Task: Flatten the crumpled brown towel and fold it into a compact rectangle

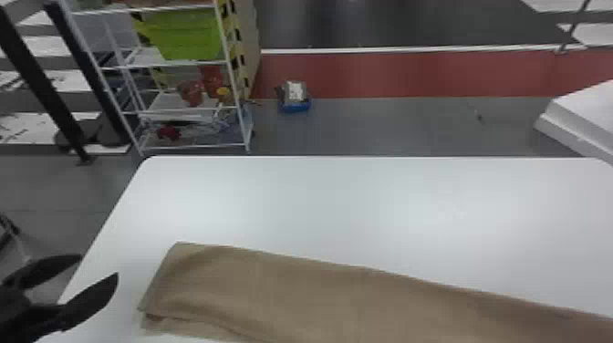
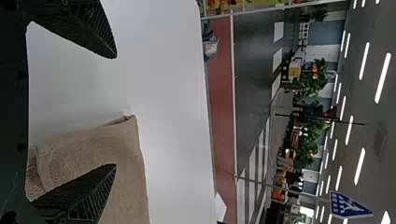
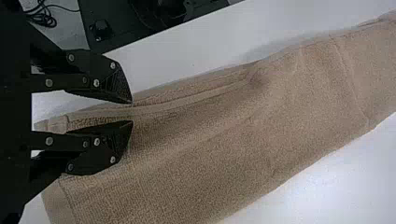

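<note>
Lying on one table (image 1: 319, 200), one towel (image 1: 310, 292); nearby, left gripper (image 1: 100, 265), right gripper (image 3: 132, 112).

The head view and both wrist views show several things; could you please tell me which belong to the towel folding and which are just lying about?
For the job:
- brown towel
- left tool
- right tool
- white table, as work surface

Just lying about:
- shelf rack
- green bin on it
- blue-bottomed item on the floor
</note>
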`<state>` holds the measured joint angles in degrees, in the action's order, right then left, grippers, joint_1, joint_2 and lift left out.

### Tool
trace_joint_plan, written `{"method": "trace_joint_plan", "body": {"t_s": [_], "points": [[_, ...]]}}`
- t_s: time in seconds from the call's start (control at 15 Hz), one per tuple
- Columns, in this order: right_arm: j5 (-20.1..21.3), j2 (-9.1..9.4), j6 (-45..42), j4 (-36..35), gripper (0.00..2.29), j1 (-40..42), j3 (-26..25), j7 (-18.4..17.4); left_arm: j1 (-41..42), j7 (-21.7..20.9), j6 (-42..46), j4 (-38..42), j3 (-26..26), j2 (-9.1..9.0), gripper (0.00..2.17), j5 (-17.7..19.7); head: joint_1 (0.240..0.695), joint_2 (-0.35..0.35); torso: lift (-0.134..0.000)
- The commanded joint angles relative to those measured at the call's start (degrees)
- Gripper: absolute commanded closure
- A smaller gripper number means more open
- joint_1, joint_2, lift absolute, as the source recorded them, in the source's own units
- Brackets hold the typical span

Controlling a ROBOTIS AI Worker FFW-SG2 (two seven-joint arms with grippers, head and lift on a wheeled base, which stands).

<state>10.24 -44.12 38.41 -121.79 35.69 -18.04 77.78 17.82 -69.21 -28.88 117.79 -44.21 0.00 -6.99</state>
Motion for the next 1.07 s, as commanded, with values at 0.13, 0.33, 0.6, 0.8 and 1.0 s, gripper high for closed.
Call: {"method": "trace_joint_plan", "body": {"t_s": [0.13,0.33,0.6,0.8,1.0], "points": [[2.42,0.0,2.16,-0.38,0.87,-2.21,3.02,0.54,0.11,-0.13,0.09,-0.11,-0.7,-0.15,0.05,0.39,0.695,0.098,-0.124],[3.65,-0.26,2.51,-0.46,0.94,-2.91,3.89,0.54,0.2,-0.13,0.09,-0.11,-0.96,-0.15,0.05,0.48,0.695,0.11,-0.124],[3.12,-0.79,3.04,-1.69,1.06,-3.09,3.81,0.54,0.28,-0.05,0.09,-0.2,-1.05,-0.15,0.05,0.66,0.695,0.117,-0.124],[2.51,-1.76,2.34,-4.16,1.06,-1.24,2.49,0.54,0.11,0.04,0.09,-0.02,-0.96,-0.15,0.05,0.75,0.695,0.122,-0.124],[1.8,-3.6,0.4,-7.58,1.06,4.74,-1.64,0.54,0.11,0.04,0.09,0.51,-1.05,-0.15,0.05,0.75,0.695,0.126,-0.124]]}}
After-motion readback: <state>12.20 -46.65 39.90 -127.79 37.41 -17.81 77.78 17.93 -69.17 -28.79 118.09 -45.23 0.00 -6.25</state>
